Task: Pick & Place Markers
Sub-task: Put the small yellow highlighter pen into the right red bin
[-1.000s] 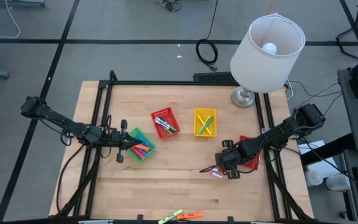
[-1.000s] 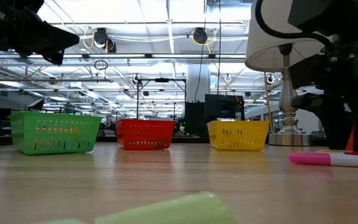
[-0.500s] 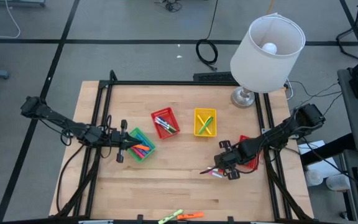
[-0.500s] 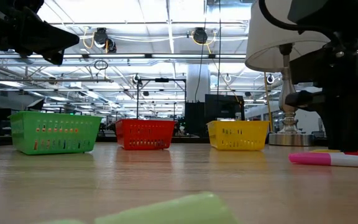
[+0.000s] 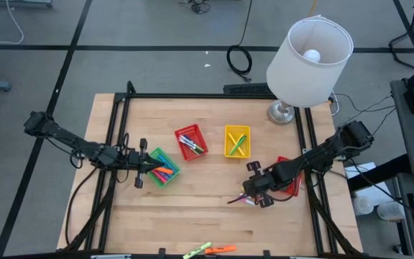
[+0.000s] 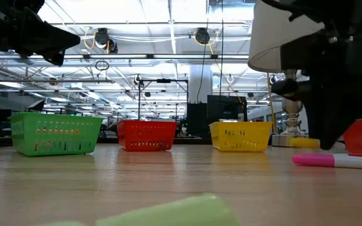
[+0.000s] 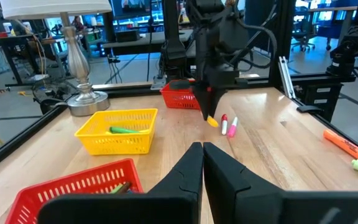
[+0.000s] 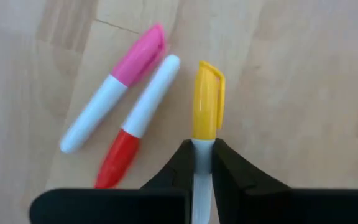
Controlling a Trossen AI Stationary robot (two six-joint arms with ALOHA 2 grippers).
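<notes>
My right gripper point(image 8: 202, 163) is shut on a marker with a yellow cap point(image 8: 207, 99) and hangs over the table's right half point(image 5: 254, 193). A pink marker point(image 8: 120, 84) and a red one point(image 8: 138, 127) lie flat on the wood just beside it. My left gripper point(image 5: 149, 167) is shut with nothing in it point(image 7: 202, 152), hovering at the green basket point(image 5: 164, 168), which holds several markers. My right gripper pinches the marker's white barrel point(image 8: 202, 149) between its two fingers, just behind the yellow cap. The fingers come from above. The cap end point(image 7: 211, 121) sticks out past the fingertips, slanting down, lifted clear of the table point(image 6: 303, 143).
A red basket point(image 5: 191, 141) and a yellow basket point(image 5: 237, 140) with markers stand mid-table. Another red basket point(image 5: 290, 183) stands behind my right gripper. A lamp point(image 5: 307, 54) stands at the far right. A green and an orange marker point(image 5: 208, 249) lie at the near edge.
My right gripper has gone a little toward the table's left edge and up. The yellow-capped marker, which lay on the wood, now hangs clear of it. The pink and red markers have stayed where they were.
</notes>
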